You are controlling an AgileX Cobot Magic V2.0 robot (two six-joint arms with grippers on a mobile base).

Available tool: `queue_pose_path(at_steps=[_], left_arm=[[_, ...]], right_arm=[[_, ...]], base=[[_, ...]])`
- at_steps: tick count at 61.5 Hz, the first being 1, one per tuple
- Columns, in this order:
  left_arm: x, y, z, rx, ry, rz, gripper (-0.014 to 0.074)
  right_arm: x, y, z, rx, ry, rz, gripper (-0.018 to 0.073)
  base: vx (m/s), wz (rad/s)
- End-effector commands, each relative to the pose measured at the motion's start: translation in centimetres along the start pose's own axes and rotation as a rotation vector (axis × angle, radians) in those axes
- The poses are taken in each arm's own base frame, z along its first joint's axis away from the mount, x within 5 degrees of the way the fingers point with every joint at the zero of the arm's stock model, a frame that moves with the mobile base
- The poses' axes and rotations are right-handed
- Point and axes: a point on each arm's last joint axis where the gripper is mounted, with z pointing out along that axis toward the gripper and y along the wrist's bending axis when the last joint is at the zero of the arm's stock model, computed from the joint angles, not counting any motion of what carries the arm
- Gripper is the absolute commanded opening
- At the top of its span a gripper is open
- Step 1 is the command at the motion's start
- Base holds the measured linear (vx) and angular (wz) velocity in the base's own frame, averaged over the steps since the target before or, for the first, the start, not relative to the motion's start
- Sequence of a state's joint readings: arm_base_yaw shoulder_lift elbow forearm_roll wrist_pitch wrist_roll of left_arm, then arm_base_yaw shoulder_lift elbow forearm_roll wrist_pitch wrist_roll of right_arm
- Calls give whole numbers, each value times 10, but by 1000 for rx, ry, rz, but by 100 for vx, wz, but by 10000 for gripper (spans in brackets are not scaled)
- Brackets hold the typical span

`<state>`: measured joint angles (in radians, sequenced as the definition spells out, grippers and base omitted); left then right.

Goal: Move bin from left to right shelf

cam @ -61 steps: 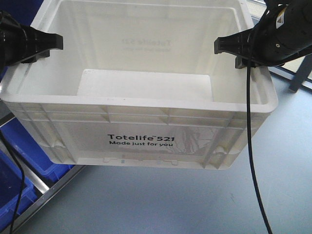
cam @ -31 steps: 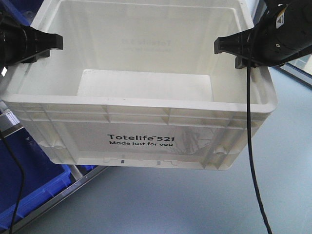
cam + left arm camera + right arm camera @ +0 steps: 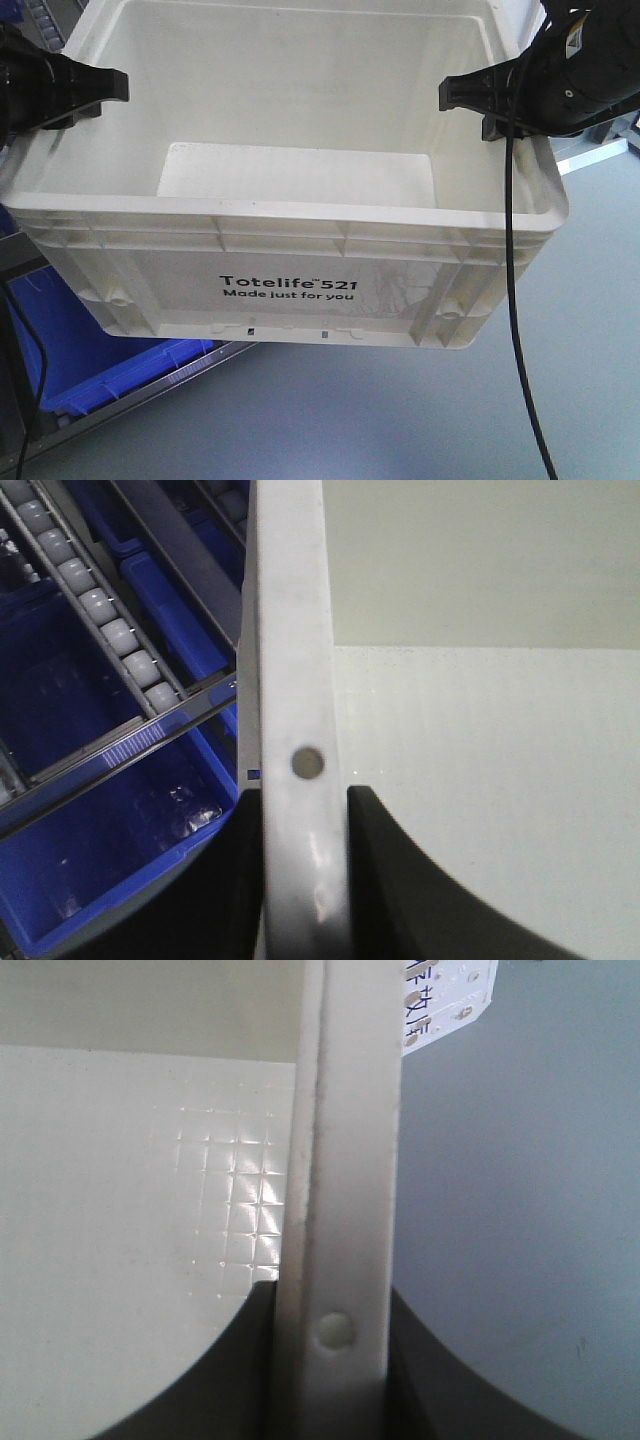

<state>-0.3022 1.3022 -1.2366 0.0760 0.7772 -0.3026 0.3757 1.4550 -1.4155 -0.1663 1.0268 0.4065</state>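
A white open bin (image 3: 290, 260) printed "Totelife 521" hangs in the air between my two grippers, empty inside. My left gripper (image 3: 95, 100) is shut on the bin's left rim (image 3: 295, 710), one black finger on each side of the wall. My right gripper (image 3: 470, 105) is shut on the bin's right rim (image 3: 345, 1160), fingers on both sides. The left wrist view shows my left gripper (image 3: 305, 820) clamping the rim. The right wrist view shows my right gripper (image 3: 330, 1310) clamping the rim beside a small paper label (image 3: 450, 1000).
Below left of the bin is a metal shelf frame (image 3: 150, 385) with blue bins (image 3: 90, 370). The left wrist view shows roller tracks (image 3: 100, 605) and a blue bin (image 3: 110, 850) under the rim. Grey floor (image 3: 400, 420) lies below and to the right.
The bin, held by both grippers, has shifted against the background: the shelf frame and blue bins have come further right under the bin, and less grey floor shows at the lower left.
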Motion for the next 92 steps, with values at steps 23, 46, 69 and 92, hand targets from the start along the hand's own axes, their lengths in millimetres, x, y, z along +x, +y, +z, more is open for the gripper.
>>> queue_pose_path(at_steps=[23,46,69,92], left_arm=[[-21,-5,-28,50,-202,26,82],[-21,-5,-28,50,-202,26,82],[-21,-5,-28,50,-202,26,82],[-21,-5,-28,50,-202,26,82]], right_arm=[[-17,-6,-29,-7,-190,-21,62],[-17,-6,-29,-7,-190,-21,62],[-17,-6,-29,-7,-190,-21,62],[-17,-6,-29,-7,-190,-21,62]], base=[[-2,17],[0,23],[1,34],[3,27]])
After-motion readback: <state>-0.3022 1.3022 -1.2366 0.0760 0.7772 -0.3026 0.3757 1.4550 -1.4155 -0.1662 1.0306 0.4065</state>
